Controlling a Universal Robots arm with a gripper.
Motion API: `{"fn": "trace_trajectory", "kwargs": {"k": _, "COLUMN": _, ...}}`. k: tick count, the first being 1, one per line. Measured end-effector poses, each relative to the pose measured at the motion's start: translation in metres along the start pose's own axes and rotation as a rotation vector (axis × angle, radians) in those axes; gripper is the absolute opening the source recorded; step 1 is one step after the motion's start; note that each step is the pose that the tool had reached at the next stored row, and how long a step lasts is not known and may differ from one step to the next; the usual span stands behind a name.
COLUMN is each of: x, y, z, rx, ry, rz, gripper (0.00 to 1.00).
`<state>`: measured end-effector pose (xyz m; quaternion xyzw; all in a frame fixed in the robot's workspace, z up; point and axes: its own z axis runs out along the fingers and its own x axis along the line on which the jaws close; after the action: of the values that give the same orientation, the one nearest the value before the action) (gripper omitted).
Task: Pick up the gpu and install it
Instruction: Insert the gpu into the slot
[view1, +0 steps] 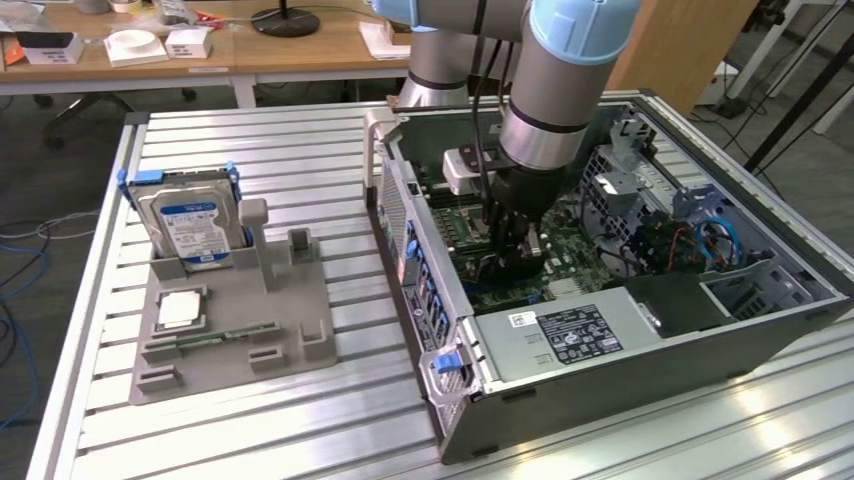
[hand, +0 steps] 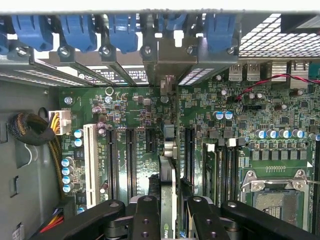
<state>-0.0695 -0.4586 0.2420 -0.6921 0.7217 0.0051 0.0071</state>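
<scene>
The gpu (hand: 169, 150) is a thin black card seen edge-on, standing upright over the green motherboard (hand: 240, 105) between long black expansion slots (hand: 131, 155). Its silver bracket end (hand: 167, 57) reaches the case's rear wall, under the blue clips. My gripper (hand: 172, 220) is opening around the card, one black finger (hand: 145, 220) on each side of it. In the exterior view the gripper (view1: 514, 250) reaches straight down into the open computer case (view1: 454, 400), with the dark gpu (view1: 497, 266) low at the motherboard.
A grey holder (view1: 227, 350) at the exterior view's left carries a blue-labelled hard drive (view1: 194, 220), a processor chip (view1: 180, 310) and a green memory stick (view1: 227, 337). Inside the case are the power supply (view1: 574, 335), drive cages (view1: 747, 290), a cable bundle (hand: 30, 127) and the processor socket (hand: 272, 195).
</scene>
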Motion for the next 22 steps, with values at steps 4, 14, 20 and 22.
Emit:
{"fn": "trace_trajectory", "kwargs": {"k": 4, "x": 0.000, "y": 0.0001, "z": 0.0000, "rx": -0.0002, "ry": -0.0003, "rz": 0.000, "gripper": 0.26}}
{"fn": "trace_trajectory", "kwargs": {"k": 14, "x": 0.000, "y": 0.0000, "z": -0.0021, "rx": -0.0001, "ry": 0.0002, "rz": 0.000, "gripper": 0.57}}
{"fn": "trace_trajectory", "kwargs": {"k": 20, "x": 0.000, "y": 0.0000, "z": -0.0161, "rx": 0.0000, "ry": -0.0002, "rz": 0.000, "gripper": 0.57}}
{"fn": "trace_trajectory", "kwargs": {"k": 22, "x": 0.000, "y": 0.0000, "z": -0.0192, "rx": 0.0000, "ry": -0.0001, "rz": 0.000, "gripper": 0.57}}
